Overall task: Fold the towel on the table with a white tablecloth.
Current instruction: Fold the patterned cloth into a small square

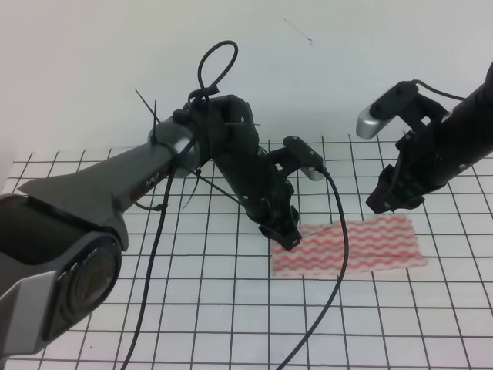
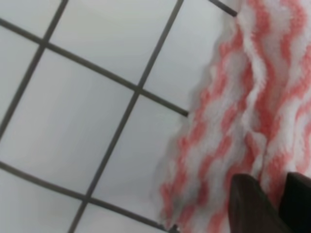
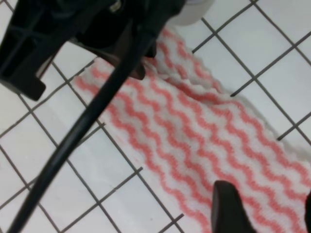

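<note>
Pink-and-white wavy-striped towel [image 1: 350, 247] lies mostly flat.

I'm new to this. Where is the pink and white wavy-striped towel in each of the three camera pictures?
Exterior high: the pink and white wavy-striped cloth towel lies right of centre, on the black-gridded white tablecloth.
Left wrist: right side, top to bottom.
Right wrist: diagonal band, centre to lower right.
Shared landmark: the left gripper at the towel's end.

Bright even light; soft shadows; left wrist view blurred, exterior view grainy.
</note>
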Motion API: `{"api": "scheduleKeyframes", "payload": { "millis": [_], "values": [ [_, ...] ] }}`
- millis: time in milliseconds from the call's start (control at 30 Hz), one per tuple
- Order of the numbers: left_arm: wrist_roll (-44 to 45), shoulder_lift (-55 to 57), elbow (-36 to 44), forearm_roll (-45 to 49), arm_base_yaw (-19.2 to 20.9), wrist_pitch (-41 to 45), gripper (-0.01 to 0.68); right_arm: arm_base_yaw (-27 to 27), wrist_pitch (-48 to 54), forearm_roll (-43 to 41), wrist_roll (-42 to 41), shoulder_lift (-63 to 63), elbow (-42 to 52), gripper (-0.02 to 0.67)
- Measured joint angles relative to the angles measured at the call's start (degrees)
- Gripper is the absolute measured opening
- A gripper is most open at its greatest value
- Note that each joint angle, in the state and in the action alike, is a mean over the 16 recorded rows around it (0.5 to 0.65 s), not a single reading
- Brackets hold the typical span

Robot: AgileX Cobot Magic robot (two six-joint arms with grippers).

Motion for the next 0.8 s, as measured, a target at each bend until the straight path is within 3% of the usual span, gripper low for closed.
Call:
{"api": "scheduleKeyframes", "payload": {
  "millis": [600, 800],
  "values": [
    [0.7, -0.2, -0.2, 1.0, 0.1, 0.1, 0.011, 0.0, 0.0, 0.6, 0.0, -0.1, 0.0, 0.335],
    [0.9, -0.3, -1.9, 1.2, 0.1, 0.4, 0.001, 0.0, 0.0, 0.7, 0.0, -0.1, 0.0, 0.335]
  ]
}}
